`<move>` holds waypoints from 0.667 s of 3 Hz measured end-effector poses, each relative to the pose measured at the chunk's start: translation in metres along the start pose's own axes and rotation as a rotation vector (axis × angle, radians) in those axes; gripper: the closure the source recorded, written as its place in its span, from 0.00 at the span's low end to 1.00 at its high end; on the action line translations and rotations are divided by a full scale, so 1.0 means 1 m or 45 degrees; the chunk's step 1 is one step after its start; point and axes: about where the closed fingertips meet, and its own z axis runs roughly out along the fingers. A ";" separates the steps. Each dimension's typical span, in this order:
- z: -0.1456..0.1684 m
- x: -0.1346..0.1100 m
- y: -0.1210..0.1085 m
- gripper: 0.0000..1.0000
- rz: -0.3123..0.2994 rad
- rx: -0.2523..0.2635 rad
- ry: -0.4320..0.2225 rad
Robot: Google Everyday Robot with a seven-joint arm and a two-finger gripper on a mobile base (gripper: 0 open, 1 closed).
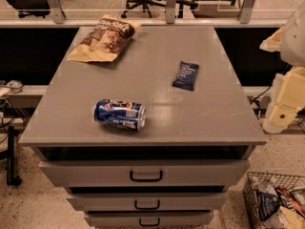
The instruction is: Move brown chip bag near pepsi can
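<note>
Chip bag (102,39) lying far-left, well apart from can (119,114); gripper (282,112) hanging right of worktop (157,70), state untellable; pinching bag's near edge looking best.

the arm (294,42) is pale cream and white, built of rounded and blocky shells; its gripper (279,116), off the right edge of the counter (157,85), is cream with a small dark round spot.

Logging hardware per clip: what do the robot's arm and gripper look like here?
The arm is cream-white with blocky, rounded-edged housings, at the picture's right edge beside the table. Its lower end, the gripper, is the same pale colour with a small dark round mark. No lettering shows.
</note>
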 end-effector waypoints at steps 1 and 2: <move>0.000 0.000 0.000 0.00 0.000 0.000 0.000; 0.024 -0.031 -0.025 0.00 -0.042 0.015 -0.069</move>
